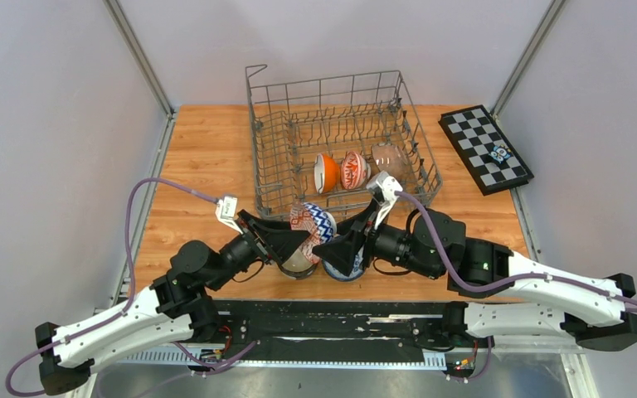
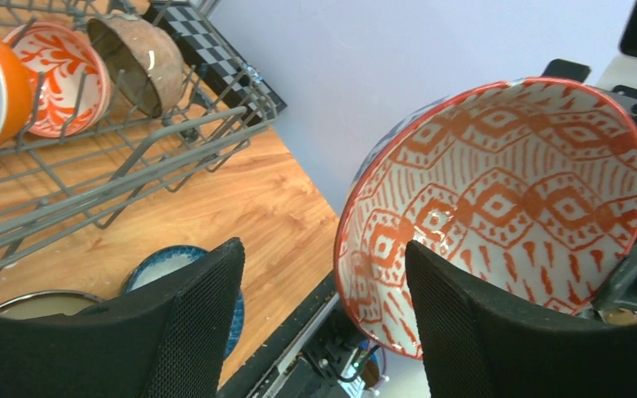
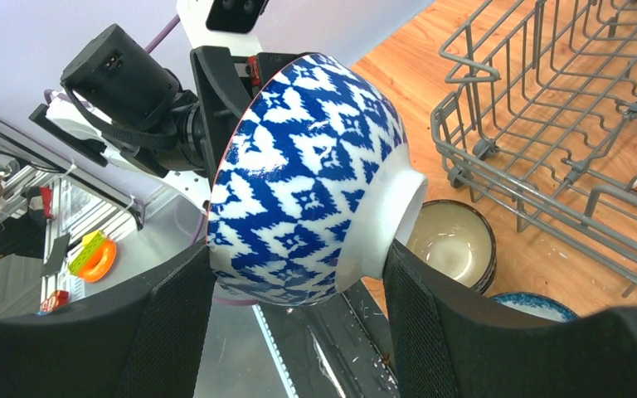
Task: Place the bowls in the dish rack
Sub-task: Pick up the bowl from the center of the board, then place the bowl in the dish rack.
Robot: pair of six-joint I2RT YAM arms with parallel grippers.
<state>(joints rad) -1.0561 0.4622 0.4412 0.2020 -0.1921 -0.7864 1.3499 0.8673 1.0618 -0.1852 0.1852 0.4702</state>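
Note:
A blue-white patterned bowl with an orange pattern inside is held tilted on its side above the table's front part. My right gripper is shut on it, one finger at the rim and one at the foot. My left gripper is open; its right finger lies against the bowl's inside and the other finger stands apart. The grey wire dish rack holds an orange bowl, a red-white bowl and a brownish bowl on edge.
A dark-rimmed beige bowl and a blue-rimmed bowl sit on the wooden table under the grippers, just in front of the rack's near wall. A black-and-white chequered board lies at the far right.

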